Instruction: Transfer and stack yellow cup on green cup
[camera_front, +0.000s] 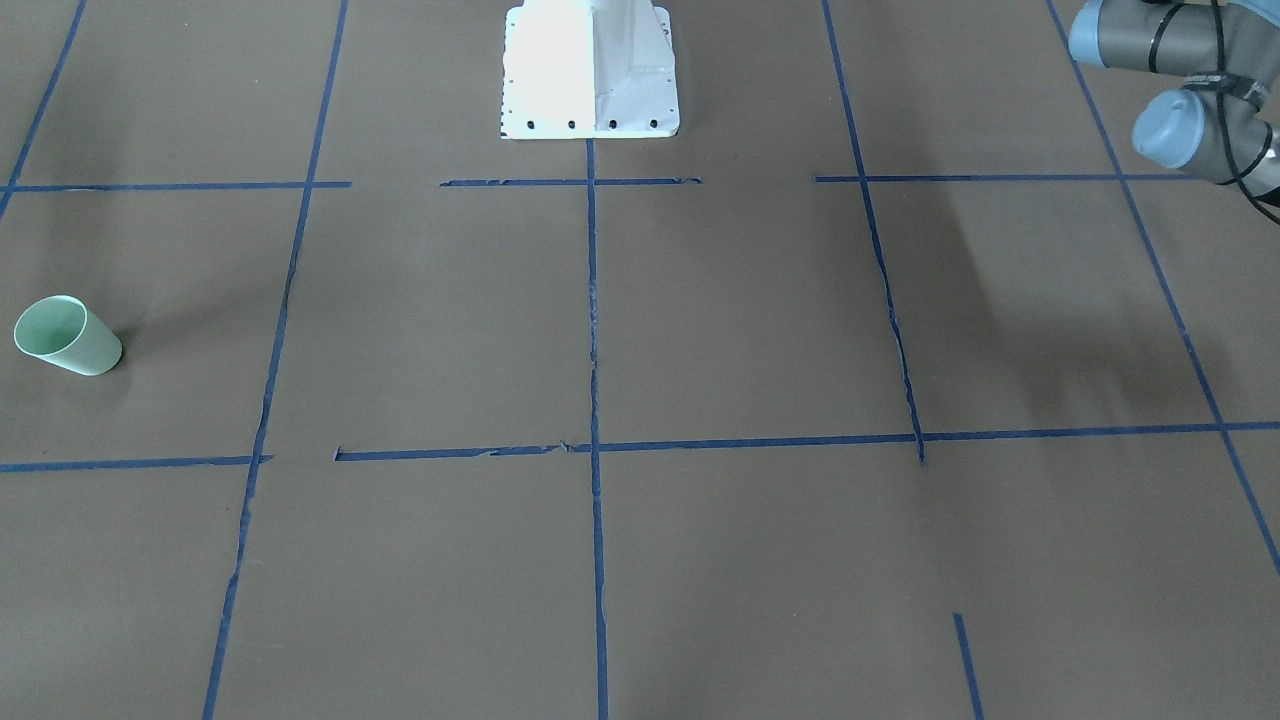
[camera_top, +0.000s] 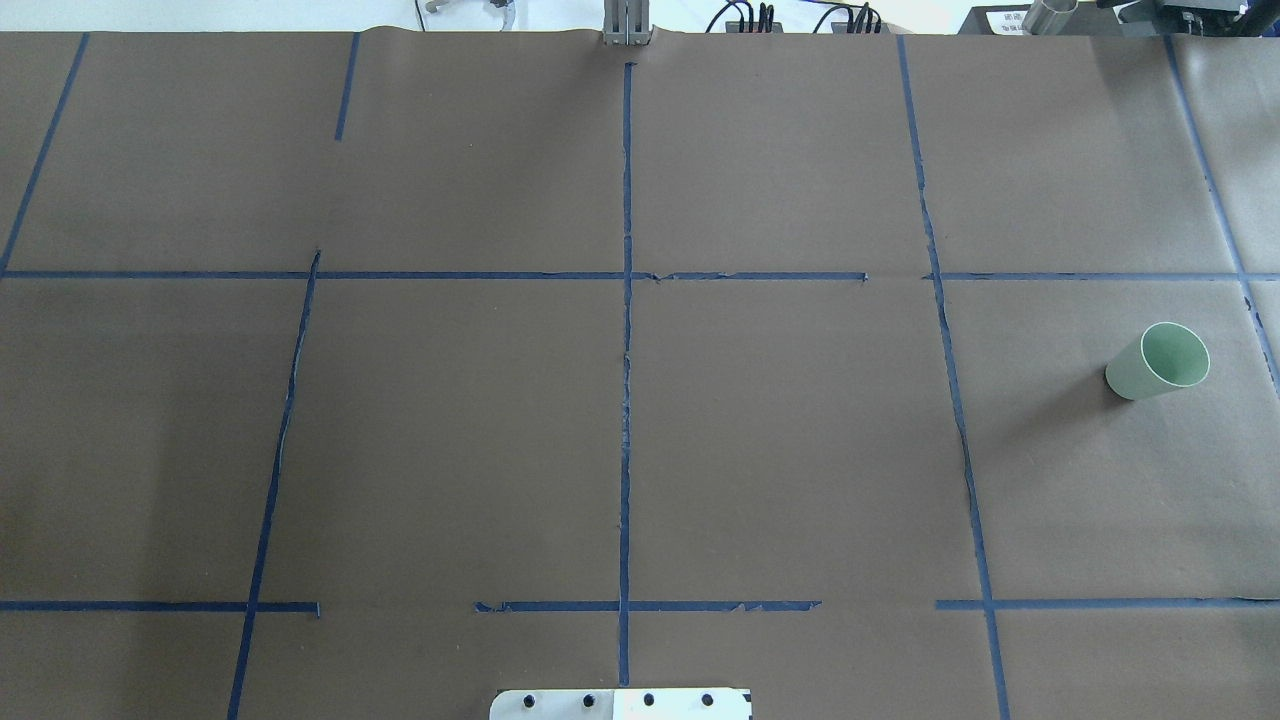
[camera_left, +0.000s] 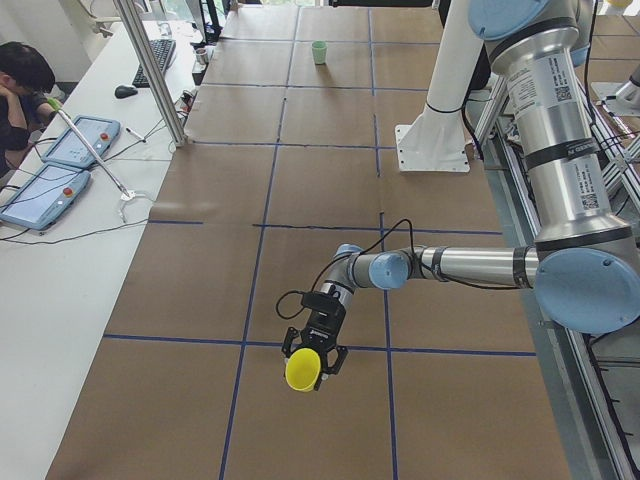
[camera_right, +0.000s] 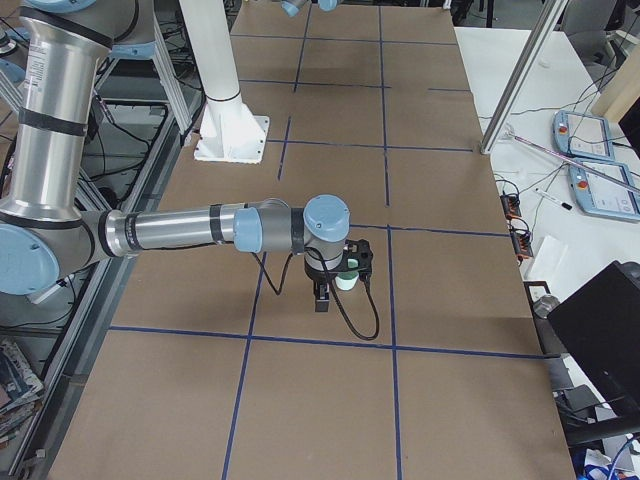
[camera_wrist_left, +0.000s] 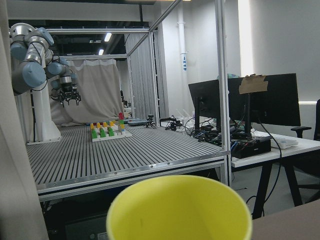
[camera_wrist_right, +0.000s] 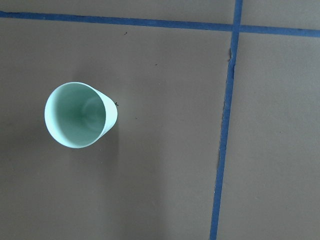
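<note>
yellow cup (camera_left: 303, 371) picked up at the left end, green cup (camera_top: 1157, 362) not yet stacked
smooth tapered plastic tumblers. the yellow one lies tipped at the left claw (camera_left: 312, 362), apparently off the brown-paper tabletop (camera_top: 450, 450). the mint one stands upright near the right edge under the right claw (camera_right: 345, 274). i cannot tell either claw's opening. transfer and stacking are left.

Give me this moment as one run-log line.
yellow cup: at left tool | green cup: upright on table, empty | stack: not done
</note>
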